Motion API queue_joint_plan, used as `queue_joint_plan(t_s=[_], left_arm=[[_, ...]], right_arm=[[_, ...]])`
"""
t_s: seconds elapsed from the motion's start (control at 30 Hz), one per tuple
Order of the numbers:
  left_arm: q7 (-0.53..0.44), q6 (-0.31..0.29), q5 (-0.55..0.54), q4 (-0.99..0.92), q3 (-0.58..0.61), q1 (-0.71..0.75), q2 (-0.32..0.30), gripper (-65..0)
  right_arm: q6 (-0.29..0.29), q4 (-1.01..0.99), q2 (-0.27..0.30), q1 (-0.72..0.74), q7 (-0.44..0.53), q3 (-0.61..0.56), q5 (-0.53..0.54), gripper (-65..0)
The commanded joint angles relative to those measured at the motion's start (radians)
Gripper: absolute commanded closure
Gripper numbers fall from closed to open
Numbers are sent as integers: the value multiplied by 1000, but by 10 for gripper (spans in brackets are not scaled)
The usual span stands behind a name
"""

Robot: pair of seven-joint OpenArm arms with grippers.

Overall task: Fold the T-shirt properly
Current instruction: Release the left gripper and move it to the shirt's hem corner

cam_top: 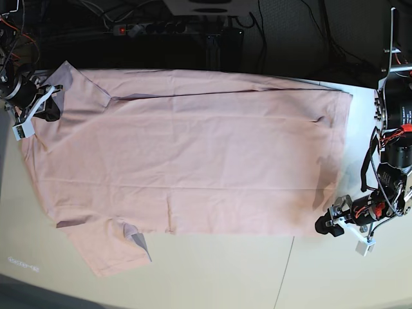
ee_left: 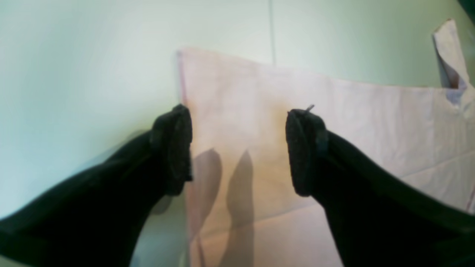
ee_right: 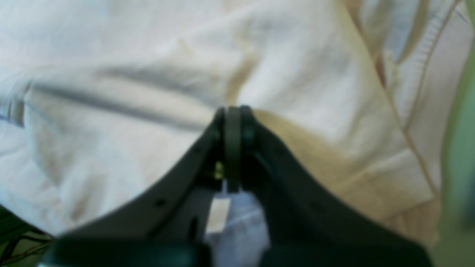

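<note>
The pale pink T-shirt (cam_top: 193, 154) lies spread flat on the table, plain side up; its lettering is hidden. In the base view my right gripper (cam_top: 40, 102) is at the far left, at the shirt's upper sleeve. In the right wrist view it (ee_right: 233, 115) is shut on a bunched fold of the T-shirt (ee_right: 297, 74), with a ribbed collar edge (ee_right: 419, 66) beside it. My left gripper (cam_top: 322, 226) is at the shirt's lower right corner. In the left wrist view it (ee_left: 239, 148) is open just above the shirt's edge (ee_left: 297, 96), with one fingertip (ee_left: 174, 148) off the cloth.
The pale table (cam_top: 225, 277) has a seam (cam_top: 283, 270) running to its front. A power strip and cables (cam_top: 148, 29) lie along the dark back edge. The left arm's body (cam_top: 393, 154) stands at the right edge.
</note>
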Motion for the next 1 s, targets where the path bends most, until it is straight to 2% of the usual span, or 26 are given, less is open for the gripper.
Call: queue_joint_plan(t_s=[0.0,0.07,0.37,0.47,0.67,0.87,0.9,0.93,0.97], left_arm=[[-18,0,0,3,-5,-32,-18,-424],[-25,27,25,-12,-5,-33,-23,-424],[45,34,61,-12,-5,-19,-18,-424],[74,34,61,-12,-4,-15,7,-423],[74,34,74,-12,-4,-16,69,-423],[74,34,79,-12,-4,-16,93,-417],[67,35,79,-12,-4,-16,94,-391],[58,34,79,-12,-4,-16,93,-334],[49,34,79,-12,-4,-16,93,-245]], right_arm=[[0,-4,19,-8,-63,5,-45,0],[-1,-4,19,-8,-68,5,-45,0],[-1,-4,19,-8,-77,5,-45,0],[-1,-4,19,-8,-76,5,-44,0],[-1,-4,19,-8,-79,5,-45,0],[-1,-4,19,-8,-79,5,-44,0],[-1,-4,19,-8,-79,5,-45,0],[-1,-4,19,-8,-79,5,-44,0],[-1,-4,19,-8,-79,5,-44,0]])
